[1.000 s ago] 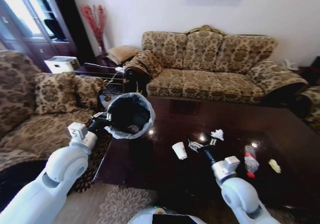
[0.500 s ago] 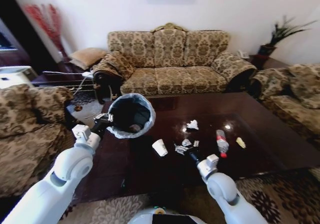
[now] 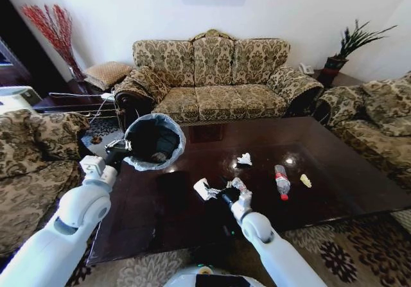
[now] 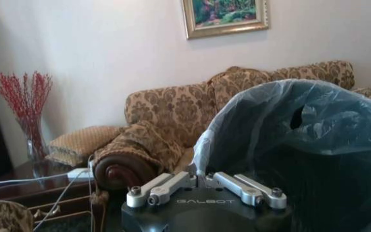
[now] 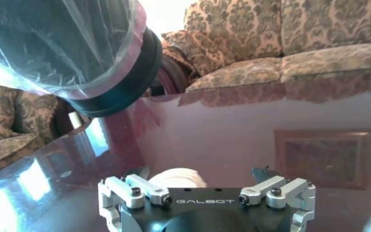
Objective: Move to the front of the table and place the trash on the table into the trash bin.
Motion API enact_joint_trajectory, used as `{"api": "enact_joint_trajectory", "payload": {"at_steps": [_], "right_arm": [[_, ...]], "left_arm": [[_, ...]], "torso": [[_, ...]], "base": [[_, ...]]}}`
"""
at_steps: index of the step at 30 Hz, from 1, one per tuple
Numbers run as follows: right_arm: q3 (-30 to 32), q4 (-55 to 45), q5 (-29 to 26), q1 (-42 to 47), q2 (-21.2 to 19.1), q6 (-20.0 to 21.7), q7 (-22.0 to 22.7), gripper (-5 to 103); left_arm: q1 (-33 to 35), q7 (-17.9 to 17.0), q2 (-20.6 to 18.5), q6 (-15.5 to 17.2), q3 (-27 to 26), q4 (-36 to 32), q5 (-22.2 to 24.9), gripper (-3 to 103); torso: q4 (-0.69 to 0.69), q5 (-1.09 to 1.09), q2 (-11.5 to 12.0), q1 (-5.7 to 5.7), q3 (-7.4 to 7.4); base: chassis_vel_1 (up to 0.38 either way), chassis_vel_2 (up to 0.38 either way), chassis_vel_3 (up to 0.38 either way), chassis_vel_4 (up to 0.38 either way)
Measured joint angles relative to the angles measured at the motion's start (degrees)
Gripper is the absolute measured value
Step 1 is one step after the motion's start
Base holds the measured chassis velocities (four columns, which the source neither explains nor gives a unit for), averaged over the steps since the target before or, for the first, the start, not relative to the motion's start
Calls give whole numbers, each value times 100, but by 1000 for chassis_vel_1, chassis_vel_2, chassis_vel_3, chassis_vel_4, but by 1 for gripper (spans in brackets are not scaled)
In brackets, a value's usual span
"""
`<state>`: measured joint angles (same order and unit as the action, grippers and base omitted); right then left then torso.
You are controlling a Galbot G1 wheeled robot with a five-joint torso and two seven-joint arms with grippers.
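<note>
Left pincer (image 3: 120, 147) clamped on the rim of the trash bin (image 3: 153, 140), holding it tilted off the counter (image 3: 347, 191) at its 9 o'clock end, mouth facing the robot; in the left wrist view the pincer (image 4: 205, 180) is pinched narrow on the pale liner of the bin (image 4: 314, 145). Right pincer (image 3: 221, 191) is low over the counter near its front edge, spread wide around the white paper cup (image 3: 201, 189), which lies on its side; the right wrist view shows the cup (image 5: 176, 179) between the splayed fingers of the pincer (image 5: 208, 186), with the bin (image 5: 89, 53) hanging above and beyond. Crumpled wrapper (image 3: 239, 185) touches the pincer's 3 o'clock side. Crumpled white paper (image 3: 244, 159) at 12 o'clock from it. Clear bottle with red label (image 3: 281, 182) and yellow scrap (image 3: 306, 180) lie farther toward 3 o'clock.
</note>
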<state>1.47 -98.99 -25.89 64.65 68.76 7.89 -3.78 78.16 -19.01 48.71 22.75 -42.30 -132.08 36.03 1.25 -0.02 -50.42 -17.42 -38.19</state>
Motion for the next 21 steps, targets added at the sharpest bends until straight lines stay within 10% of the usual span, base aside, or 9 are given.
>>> {"api": "enact_joint_trajectory", "payload": {"at_steps": [7,21], "right_arm": [[-85,179,-66,6,126,154,-37,100],[-74,423,-84,-5,239,172,-202,47]], "left_arm": [[-14,2,1,4,65,46,16,1],[-65,-2,-39,-10,104,83,34,1]], "torso": [[-3,1,0,0,1],[-1,2,0,1,1]], "base": [[0,0,0,0],[0,0,0,0]]}}
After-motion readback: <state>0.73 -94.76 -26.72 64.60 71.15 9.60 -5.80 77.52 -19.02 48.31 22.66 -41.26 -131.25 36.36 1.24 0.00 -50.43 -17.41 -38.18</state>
